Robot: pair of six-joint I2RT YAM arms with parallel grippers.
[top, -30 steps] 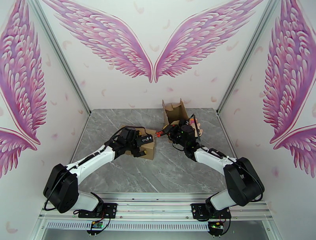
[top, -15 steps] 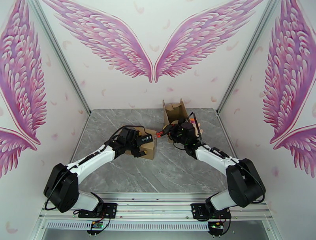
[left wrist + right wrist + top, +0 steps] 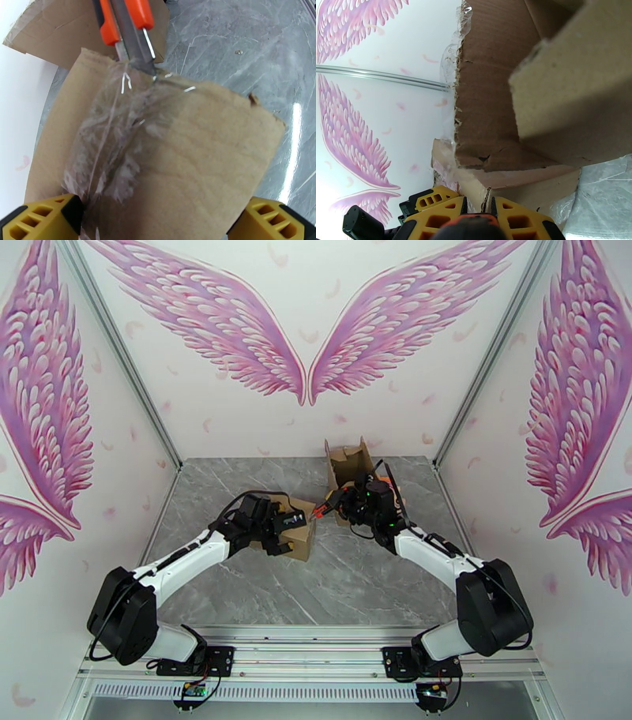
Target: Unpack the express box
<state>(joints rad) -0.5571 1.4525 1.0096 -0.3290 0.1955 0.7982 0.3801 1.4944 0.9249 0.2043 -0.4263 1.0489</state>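
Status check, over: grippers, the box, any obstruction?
Left gripper open, fingers wide at near end of taped box. Right gripper shut on orange knife, blade at tape on far edge. Opened box close beside right gripper.

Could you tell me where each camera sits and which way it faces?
Top external: above and behind, facing down onto the table; both arms show.
Left wrist: looks along the open left gripper at the taped box.
Right wrist: looks past the right gripper at torn cardboard and wall.
Shared: top and left wrist show the box cutter at that box.
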